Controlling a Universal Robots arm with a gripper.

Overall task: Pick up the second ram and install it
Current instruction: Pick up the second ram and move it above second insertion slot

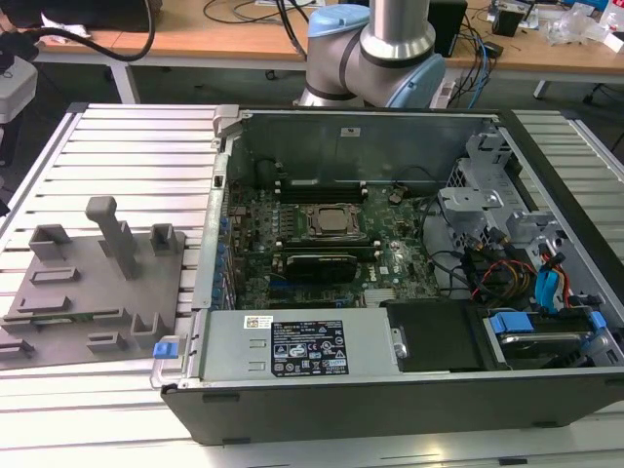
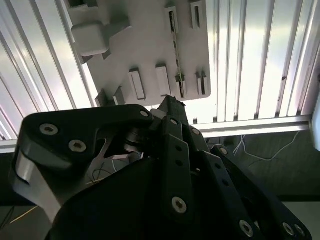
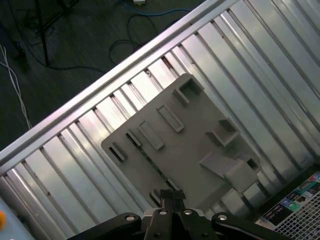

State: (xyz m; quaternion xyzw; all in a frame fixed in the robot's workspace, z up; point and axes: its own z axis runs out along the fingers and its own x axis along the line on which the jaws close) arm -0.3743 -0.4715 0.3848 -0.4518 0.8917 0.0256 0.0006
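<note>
A ribbed metal table (image 1: 117, 146) carries an open computer case (image 1: 390, 395) that covers most of its right side in the exterior view, with the motherboard (image 1: 390, 265) lying exposed inside. The robot arm (image 1: 375, 44) rises behind the case's far wall. On the table's left part, just beside the case, lies a grey plastic plate (image 1: 93, 292) with upright blocks and slots. Both wrist views look down on this plate, with the gripper (image 3: 170, 196) hanging above it close to one edge. Its fingers (image 3: 164, 200) are pressed together, with nothing pinched between them. The second ram (image 2: 175, 50), a thin green stick, stands on its long edge on the plate. It is held between small blocks near the plate's edge and runs along that edge, well apart from the fingertips.
</note>
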